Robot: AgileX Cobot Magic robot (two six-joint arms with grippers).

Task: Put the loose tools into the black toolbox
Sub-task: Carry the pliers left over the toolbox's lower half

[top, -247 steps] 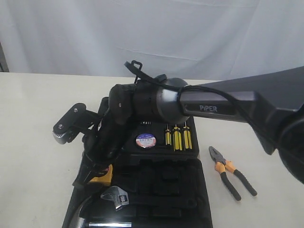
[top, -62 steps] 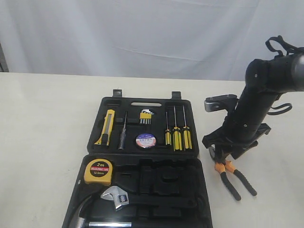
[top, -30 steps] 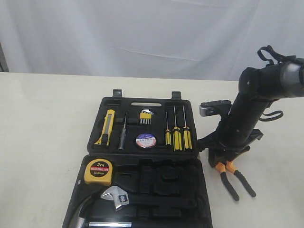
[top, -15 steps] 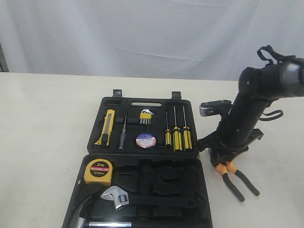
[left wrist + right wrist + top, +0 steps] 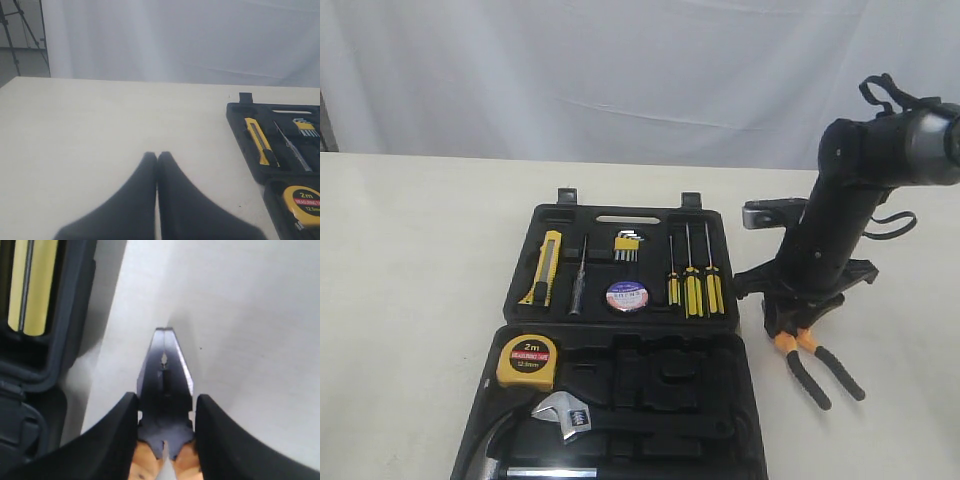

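Observation:
My right gripper [image 5: 790,322] is shut on the head of the orange-and-black-handled pliers [image 5: 823,372], just right of the open black toolbox [image 5: 516,290]. The handles hang down toward the table. In the right wrist view the steel pliers head [image 5: 165,385] sits pinched between my right gripper's [image 5: 165,401] fingers, beside the toolbox wall [image 5: 70,340]. The yellow tape measure [image 5: 527,360], utility knife [image 5: 546,265] and small tape roll [image 5: 627,296] lie in the toolbox. My left gripper [image 5: 157,156] is shut and empty over bare table, left of the toolbox [image 5: 240,112].
Yellow-handled screwdrivers [image 5: 691,285], a silver wrench [image 5: 563,415] and a hammer [image 5: 505,455] sit in their toolbox slots. The cream table runs wide to the left and right of the box. A white curtain hangs behind.
My right gripper has closed on the pliers head and risen slightly. The pliers handles came up a little and swung rightward. The left gripper and the toolbox contents have not moved.

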